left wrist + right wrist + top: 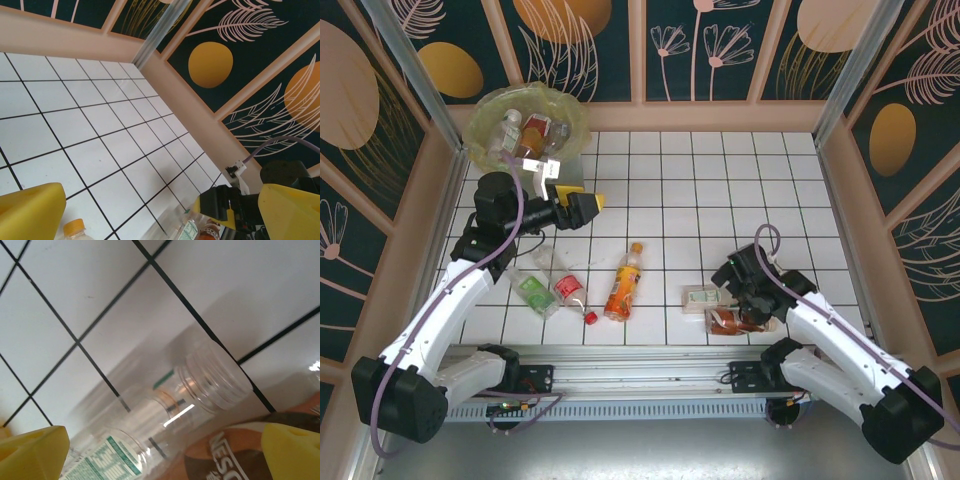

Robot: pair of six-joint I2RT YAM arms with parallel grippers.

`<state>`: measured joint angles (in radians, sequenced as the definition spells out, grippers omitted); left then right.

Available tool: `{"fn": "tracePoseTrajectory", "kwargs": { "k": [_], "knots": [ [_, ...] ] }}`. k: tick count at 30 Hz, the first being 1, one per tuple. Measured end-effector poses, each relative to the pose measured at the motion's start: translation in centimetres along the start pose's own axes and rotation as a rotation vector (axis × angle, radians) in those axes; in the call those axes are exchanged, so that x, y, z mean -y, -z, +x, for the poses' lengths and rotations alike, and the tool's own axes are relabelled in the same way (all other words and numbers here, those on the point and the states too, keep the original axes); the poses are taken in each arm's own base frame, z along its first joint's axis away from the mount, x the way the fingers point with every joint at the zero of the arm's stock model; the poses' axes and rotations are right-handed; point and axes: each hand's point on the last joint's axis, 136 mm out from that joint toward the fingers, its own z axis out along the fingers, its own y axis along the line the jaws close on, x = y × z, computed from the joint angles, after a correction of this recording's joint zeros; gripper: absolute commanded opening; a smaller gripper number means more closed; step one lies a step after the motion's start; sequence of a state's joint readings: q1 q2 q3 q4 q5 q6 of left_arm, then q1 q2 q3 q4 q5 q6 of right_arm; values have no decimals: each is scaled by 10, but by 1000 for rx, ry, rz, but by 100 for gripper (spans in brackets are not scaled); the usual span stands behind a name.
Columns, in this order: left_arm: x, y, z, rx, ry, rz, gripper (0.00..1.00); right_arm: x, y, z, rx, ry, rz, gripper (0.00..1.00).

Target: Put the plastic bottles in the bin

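Observation:
The bin (pixel 475 125), lined with a yellow-green bag, stands at the far left corner with several plastic bottles (pixel 532 133) inside. My left gripper (pixel 588 208) hangs open and empty just right of it; its yellow fingers (pixel 30 212) frame bare tiles. On the table lie a green-label bottle (pixel 533 292), a red-label bottle (pixel 568 288) and an orange bottle (pixel 624 281). My right gripper (pixel 740 305) is open, low over a clear green-and-white-label bottle (pixel 210 375) and a brown-label bottle (pixel 235 455) lying side by side between its fingers (pixel 32 452).
The red-label bottle's red cap (pixel 590 318) is on it, near the front edge. Patterned walls enclose the tiled table (pixel 720 190) on three sides. The right arm's gripper (pixel 225 205) and an orange-capped bottle (pixel 75 229) show in the left wrist view.

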<state>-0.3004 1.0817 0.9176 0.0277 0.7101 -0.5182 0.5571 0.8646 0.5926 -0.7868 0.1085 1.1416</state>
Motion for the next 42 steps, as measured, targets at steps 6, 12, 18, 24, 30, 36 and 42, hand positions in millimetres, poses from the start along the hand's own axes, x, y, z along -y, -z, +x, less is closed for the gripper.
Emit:
{"fn": "tracePoseTrajectory", "kwargs": {
  "k": [6,12,18,24,30,36,42],
  "knots": [
    [0,0,0,0,0,0,99,-7,-9,-6,-24,5,-22,99],
    [0,0,0,0,0,-1,99,-8,-12,-3,-45,27,-23,99],
    [-2,-1,1,-4,4,-3,98,-6,-19,3,-71,22,-31,99],
    [-3,-2,1,-6,6,-4,99,-15,-26,3,-83,18,-57,99],
    [-4,-3,2,-6,7,-8,99,-28,-39,3,-98,20,-78,98],
    [-4,-3,2,-6,8,-9,98,-46,-53,4,-119,37,-106,98],
    [-5,-3,1,-3,8,-14,98,-71,-57,9,-130,114,-136,86]
  ]
}}
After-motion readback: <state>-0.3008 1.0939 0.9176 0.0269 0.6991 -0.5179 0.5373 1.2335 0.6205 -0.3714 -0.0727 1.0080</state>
